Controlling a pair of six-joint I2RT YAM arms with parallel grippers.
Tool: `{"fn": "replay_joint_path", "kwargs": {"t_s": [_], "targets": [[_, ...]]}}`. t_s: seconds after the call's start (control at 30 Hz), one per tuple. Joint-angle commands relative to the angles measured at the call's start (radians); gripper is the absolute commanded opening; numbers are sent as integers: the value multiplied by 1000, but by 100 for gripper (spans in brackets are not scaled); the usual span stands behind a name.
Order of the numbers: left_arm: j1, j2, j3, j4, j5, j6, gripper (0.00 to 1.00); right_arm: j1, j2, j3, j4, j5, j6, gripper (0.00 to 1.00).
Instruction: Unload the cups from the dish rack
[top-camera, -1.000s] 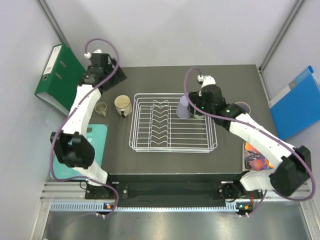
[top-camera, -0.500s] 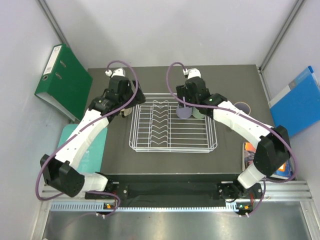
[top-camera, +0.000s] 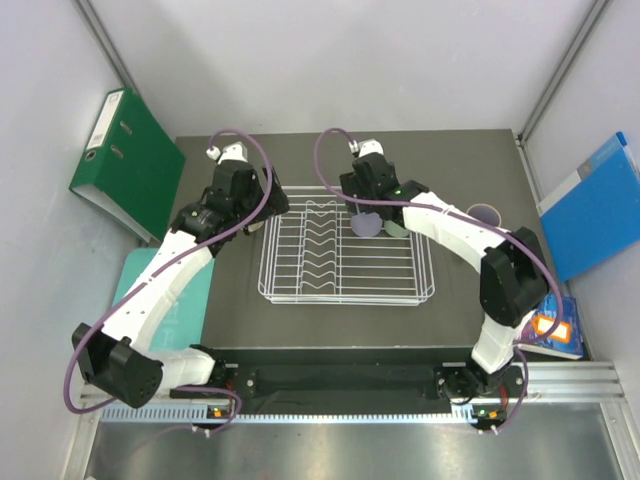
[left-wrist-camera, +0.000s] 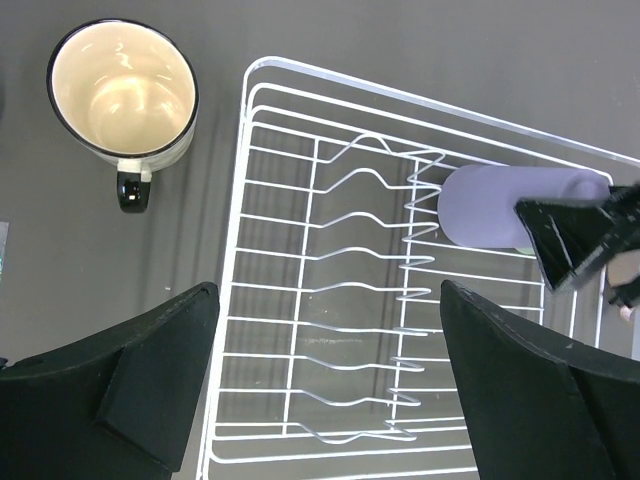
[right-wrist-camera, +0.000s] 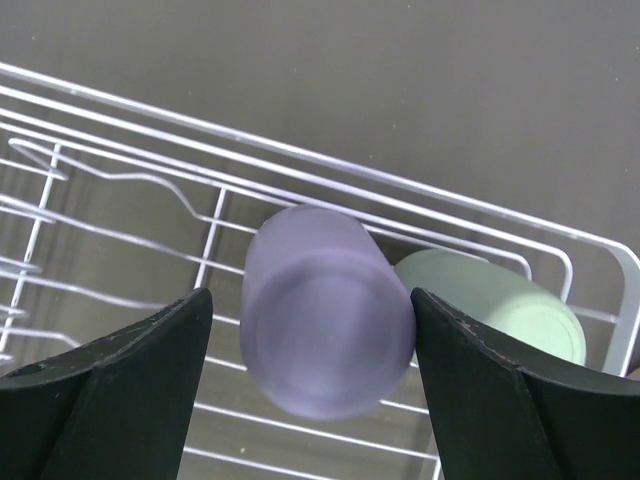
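cream black-rimmed mug (left-wrist-camera: 123, 90) stands on the dark worktop (left-wrist-camera: 400, 40) beside the white wire dish rack (left-wrist-camera: 246, 200), the left gripper (left-wrist-camera: 328, 300) gapes empty above, and the right gripper (right-wrist-camera: 310, 300), spread wide, straddles the lavender tumbler (right-wrist-camera: 325, 330) inside the rack, probably needing to close, then lift.

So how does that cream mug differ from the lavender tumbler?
The cream mug stands on the table outside the dish rack; the lavender tumbler sits inside the rack. The mug has a handle and a dark rim; the tumbler is plain, with no handle. The mug is free; the tumbler sits between the open fingers of the right tool. Both are small drinking vessels.
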Motion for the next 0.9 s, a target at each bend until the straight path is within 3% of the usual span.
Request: {"fn": "replay_joint_path", "kwargs": {"t_s": [0.0,0.13,0.23,0.27,0.33,0.37,0.4,0.87], "targets": [[-3,-28,-4,25,-3,2,96,9,55,75,14,31,-15,79],[-3,-33,-15,25,-6,-2,96,7,67,67,-2,33,-1,75],[-5,-33,-28,25,-5,-6,96,7,58,43,-2,24,5,63],[-5,-38,-33,26,-2,-12,95,6,55,37,-3,27,7,48],[-5,-36,-47,32,3,-17,95,7,39,27,-9,24,14,28],[-6,-36,-50,37,11,-21,95,7,32,24,-8,20,16,6],[-6,-38,-53,41,12,-24,95,9,13,21,-10,22,22,1],[-19,-22,-79,107,37,-55,93,42,-211,148,-98,-21,22,0]]}}
